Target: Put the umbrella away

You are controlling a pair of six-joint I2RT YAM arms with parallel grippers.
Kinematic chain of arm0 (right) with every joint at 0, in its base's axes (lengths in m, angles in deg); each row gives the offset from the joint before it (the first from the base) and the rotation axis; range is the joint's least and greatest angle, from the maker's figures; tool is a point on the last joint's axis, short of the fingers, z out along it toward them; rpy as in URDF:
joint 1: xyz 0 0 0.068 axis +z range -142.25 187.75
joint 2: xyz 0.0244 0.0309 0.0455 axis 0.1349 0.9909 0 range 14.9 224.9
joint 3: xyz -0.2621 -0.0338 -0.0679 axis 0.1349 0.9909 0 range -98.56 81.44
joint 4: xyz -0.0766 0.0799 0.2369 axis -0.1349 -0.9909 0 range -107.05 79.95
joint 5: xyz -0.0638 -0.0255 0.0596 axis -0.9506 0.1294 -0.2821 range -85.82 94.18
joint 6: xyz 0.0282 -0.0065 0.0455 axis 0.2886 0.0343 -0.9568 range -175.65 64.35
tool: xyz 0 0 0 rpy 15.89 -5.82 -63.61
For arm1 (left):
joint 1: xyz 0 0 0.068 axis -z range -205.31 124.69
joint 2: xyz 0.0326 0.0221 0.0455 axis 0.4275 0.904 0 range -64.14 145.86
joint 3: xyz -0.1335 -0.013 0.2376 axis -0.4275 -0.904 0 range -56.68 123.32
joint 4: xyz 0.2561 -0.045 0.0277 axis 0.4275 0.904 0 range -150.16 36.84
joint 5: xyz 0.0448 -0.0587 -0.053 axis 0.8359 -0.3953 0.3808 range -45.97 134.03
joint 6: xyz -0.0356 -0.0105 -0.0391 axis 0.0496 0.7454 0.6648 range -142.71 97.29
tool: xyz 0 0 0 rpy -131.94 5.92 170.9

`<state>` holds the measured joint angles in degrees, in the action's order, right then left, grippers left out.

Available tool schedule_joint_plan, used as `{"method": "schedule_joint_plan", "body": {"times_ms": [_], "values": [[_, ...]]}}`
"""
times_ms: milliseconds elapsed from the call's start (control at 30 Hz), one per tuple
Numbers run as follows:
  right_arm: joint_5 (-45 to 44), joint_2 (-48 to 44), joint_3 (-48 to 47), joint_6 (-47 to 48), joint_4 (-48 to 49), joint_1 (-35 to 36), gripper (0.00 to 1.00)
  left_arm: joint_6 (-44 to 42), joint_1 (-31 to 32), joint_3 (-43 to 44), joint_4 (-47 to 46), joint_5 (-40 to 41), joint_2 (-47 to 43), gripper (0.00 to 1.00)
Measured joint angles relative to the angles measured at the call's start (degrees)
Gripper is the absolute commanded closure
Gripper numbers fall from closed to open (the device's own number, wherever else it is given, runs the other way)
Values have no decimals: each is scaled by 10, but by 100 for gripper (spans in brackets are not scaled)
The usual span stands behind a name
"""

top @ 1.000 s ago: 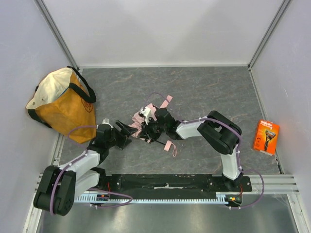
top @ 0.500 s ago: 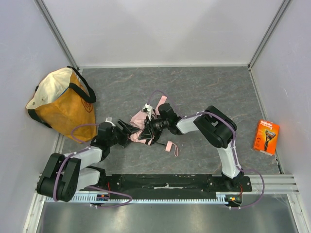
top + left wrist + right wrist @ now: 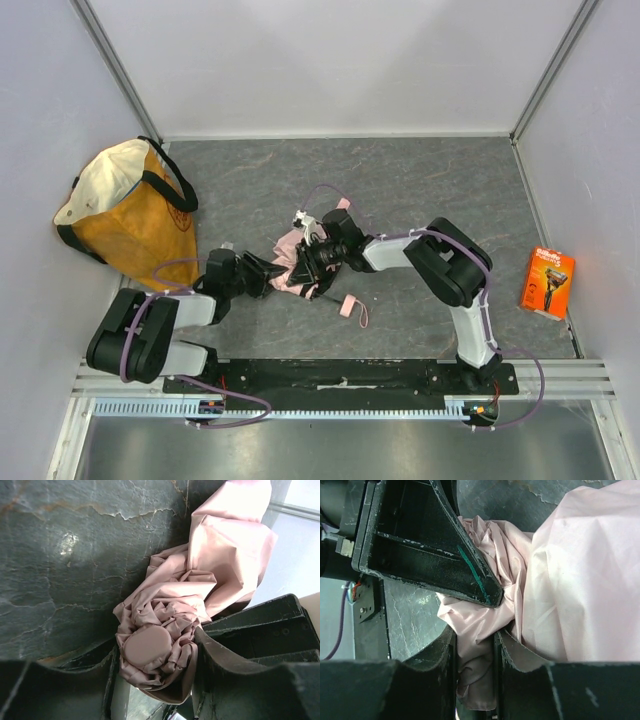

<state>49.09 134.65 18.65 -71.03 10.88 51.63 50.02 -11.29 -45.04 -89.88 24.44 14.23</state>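
Note:
The pale pink umbrella (image 3: 289,262) lies crumpled on the dark table between my two grippers. My left gripper (image 3: 262,270) comes at it from the left. In the left wrist view its jaws press on both sides of the umbrella's bunched end with the round pink cap (image 3: 147,647). My right gripper (image 3: 314,256) comes from the right and is shut on a fold of the pink canopy (image 3: 475,655). The left gripper's finger (image 3: 430,545) shows close above it. The thin pink strap (image 3: 351,306) trails toward the near edge. The black handle is partly hidden.
An orange-and-cream tote bag (image 3: 125,215) stands at the left wall, its mouth facing up and left. An orange boxed razor (image 3: 547,281) lies at the right edge. Grey walls close in the table on three sides.
My left gripper has slid right and closed on the umbrella's bunched end. My right gripper has turned slightly with the fabric; the umbrella has bunched tighter between them.

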Motion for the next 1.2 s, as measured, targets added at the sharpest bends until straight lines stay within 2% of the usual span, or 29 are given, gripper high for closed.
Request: {"method": "schedule_joint_plan", "body": {"times_ms": [167,400,600,800,1033,1200], "values": [[-87,-49,14,1,-48,25,36,0,8,32,69,-4,-3,98],[-267,-116,13,23,-144,98,23,-6,15,93,179,-19,15,98],[-455,-169,20,70,-224,170,20,-8,18,108,223,-30,15,98],[-600,-197,27,137,-244,223,17,-8,19,116,243,-30,15,98],[-671,-145,11,170,-213,252,19,-8,19,128,274,-31,16,98],[-714,-102,7,169,-170,254,27,-7,18,138,297,-32,18,98]]}}
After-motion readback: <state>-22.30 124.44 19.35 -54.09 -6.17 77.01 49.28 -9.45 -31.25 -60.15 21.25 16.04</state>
